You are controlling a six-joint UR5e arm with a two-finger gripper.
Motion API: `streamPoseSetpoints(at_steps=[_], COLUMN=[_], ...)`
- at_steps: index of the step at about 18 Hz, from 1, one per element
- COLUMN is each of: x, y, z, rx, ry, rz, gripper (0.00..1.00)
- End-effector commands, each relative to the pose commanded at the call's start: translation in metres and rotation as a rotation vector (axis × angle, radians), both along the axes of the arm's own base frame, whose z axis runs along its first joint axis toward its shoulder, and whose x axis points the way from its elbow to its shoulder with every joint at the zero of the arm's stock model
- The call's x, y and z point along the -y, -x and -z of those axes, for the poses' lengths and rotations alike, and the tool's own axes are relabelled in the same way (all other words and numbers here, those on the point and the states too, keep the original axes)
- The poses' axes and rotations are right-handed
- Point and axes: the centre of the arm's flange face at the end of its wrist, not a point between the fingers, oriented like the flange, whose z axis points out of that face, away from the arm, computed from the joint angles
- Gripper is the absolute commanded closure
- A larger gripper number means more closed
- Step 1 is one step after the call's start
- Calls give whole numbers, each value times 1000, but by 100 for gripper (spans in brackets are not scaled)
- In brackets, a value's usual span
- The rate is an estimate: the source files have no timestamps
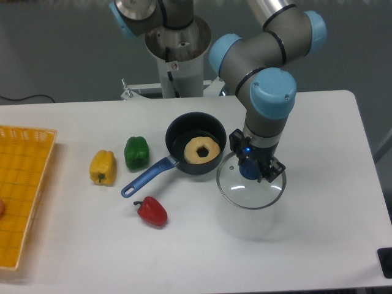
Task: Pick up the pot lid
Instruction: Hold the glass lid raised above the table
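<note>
My gripper (257, 162) is at the right of centre, its two black fingers closed around the blue knob of the pot lid. The lid (250, 196) is clear with a thin metal rim. It is held roughly level and appears raised above the white table. The fingers and the arm's wrist hide the lid's upper part.
Left of the lid is a black pan (178, 131) with a blue handle and a tan ring (193, 147) inside. Further left are a green pepper (136, 152), a yellow pepper (103, 168), a red pepper (152, 212) and an orange crate (32, 133).
</note>
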Motion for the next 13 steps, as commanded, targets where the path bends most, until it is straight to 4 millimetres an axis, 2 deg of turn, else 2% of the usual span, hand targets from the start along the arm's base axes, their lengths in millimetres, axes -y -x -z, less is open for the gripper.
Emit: streamPoseSetpoints(at_steps=[13], x=[1], y=[-2], z=[4], rx=[8], ry=[5], rz=[2], gripper=[51])
